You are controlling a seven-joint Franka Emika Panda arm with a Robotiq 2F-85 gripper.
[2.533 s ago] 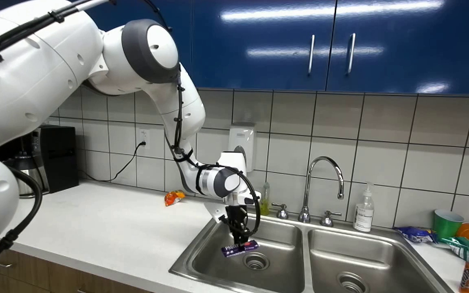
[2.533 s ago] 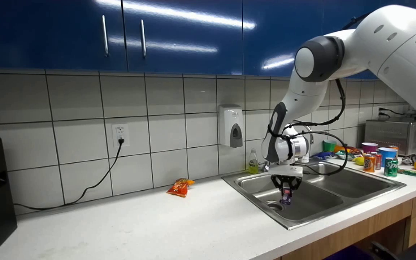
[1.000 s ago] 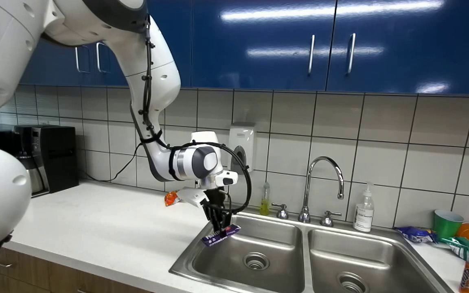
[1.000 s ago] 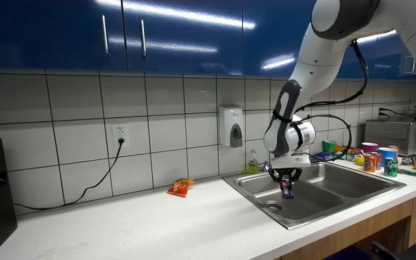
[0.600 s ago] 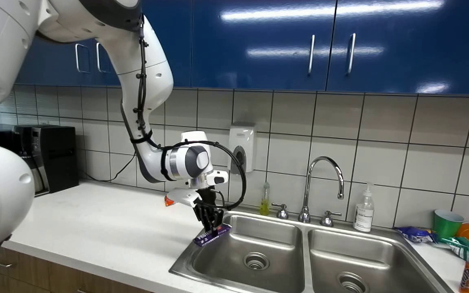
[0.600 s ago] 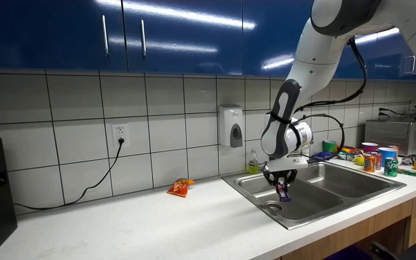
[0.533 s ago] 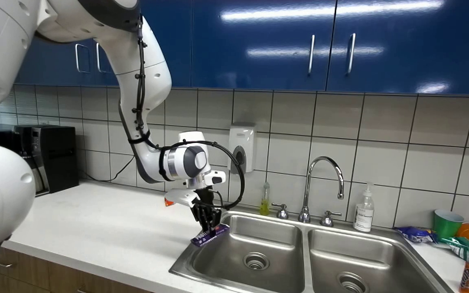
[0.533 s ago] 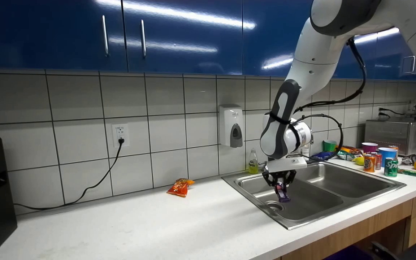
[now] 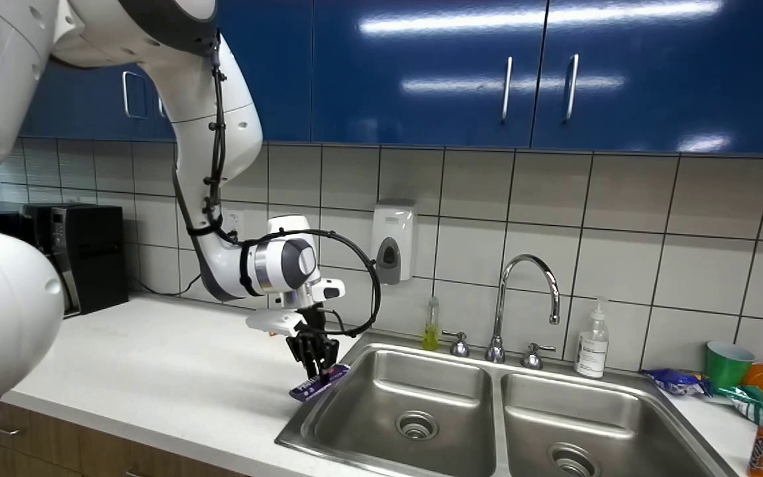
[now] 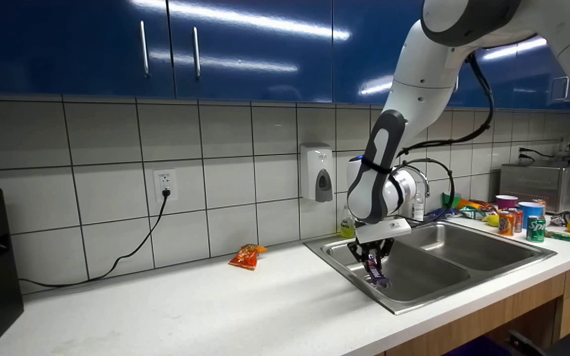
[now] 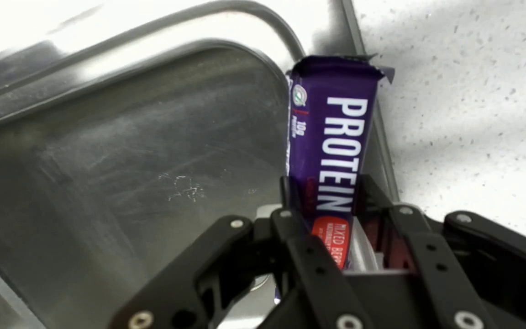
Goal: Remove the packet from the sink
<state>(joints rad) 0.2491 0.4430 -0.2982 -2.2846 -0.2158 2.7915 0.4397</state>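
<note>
My gripper (image 11: 326, 196) pinches the purple packet (image 11: 334, 151) between its two fingers (image 11: 377, 195) over the left edge of the double-basin steel sink (image 9: 499, 424). In the wrist view, white lettering reading PROTEIN faces me, with a red label between the fingers; the left basin (image 11: 130, 160) lies to one side, speckled white counter (image 11: 464, 100) to the other. I cannot tell from here whether the packet touches the rim. A curved chrome faucet (image 9: 499, 311) rises at the sink's far side, a bottle of yellow-green liquid (image 9: 430, 331) to its left, a pump bottle (image 9: 591, 348) to its right. In an exterior view, an orange-red bag (image 10: 248, 256) rests well to the left, near the tiled wall (image 10: 230, 183); a green can (image 10: 536, 229) stands upright right of the sink.
</note>
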